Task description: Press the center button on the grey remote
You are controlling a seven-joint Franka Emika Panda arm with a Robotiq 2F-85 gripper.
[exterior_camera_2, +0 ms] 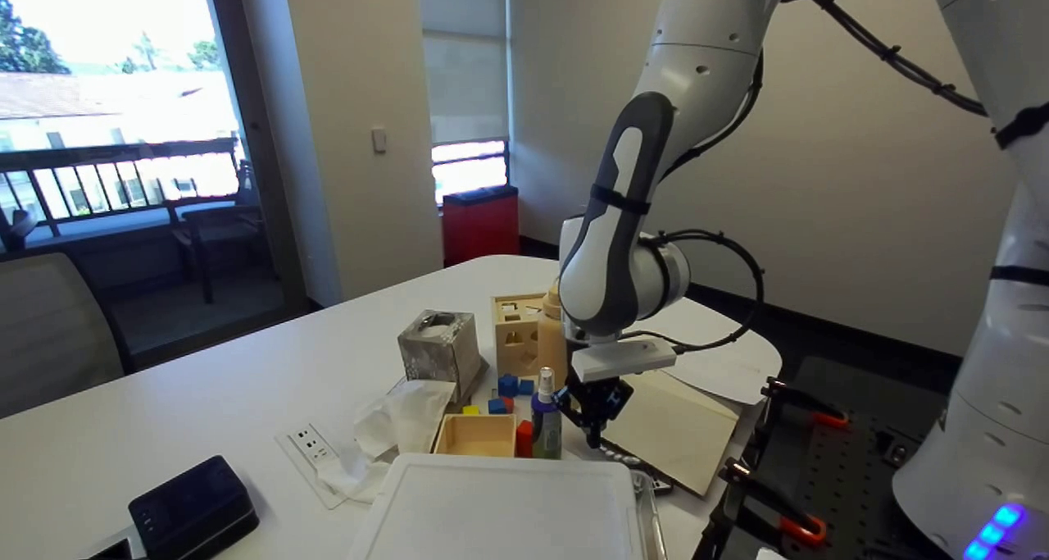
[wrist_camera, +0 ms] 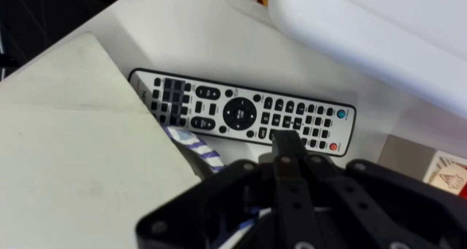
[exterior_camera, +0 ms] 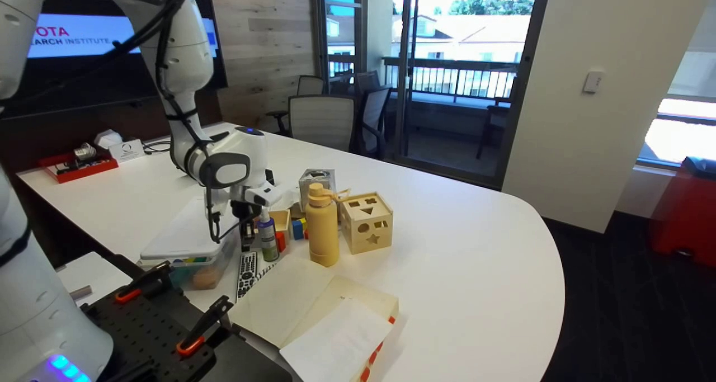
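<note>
The grey remote [wrist_camera: 292, 105] lies flat on the white table in the wrist view, with black buttons and a black edge. Its round button pad has a center button [wrist_camera: 240, 113]. The remote also shows in an exterior view [exterior_camera: 246, 273], and a small end of it shows in an exterior view [exterior_camera_2: 660, 487]. My gripper [wrist_camera: 290, 134] is shut and empty, its fingertips together. In the wrist view the tips overlap the number keys, to the right of the center button. They appear to be above the remote; the exact gap is hard to tell.
A lidded plastic bin [exterior_camera: 184, 236] stands beside the remote. A cream folder [exterior_camera: 291, 298] reaches the remote's end. A spray bottle [exterior_camera: 268, 239] stands close to the gripper. A yellow bottle [exterior_camera: 323, 231], a wooden shape box [exterior_camera: 366, 225] and a tissue box [exterior_camera_2: 442, 351] stand farther off.
</note>
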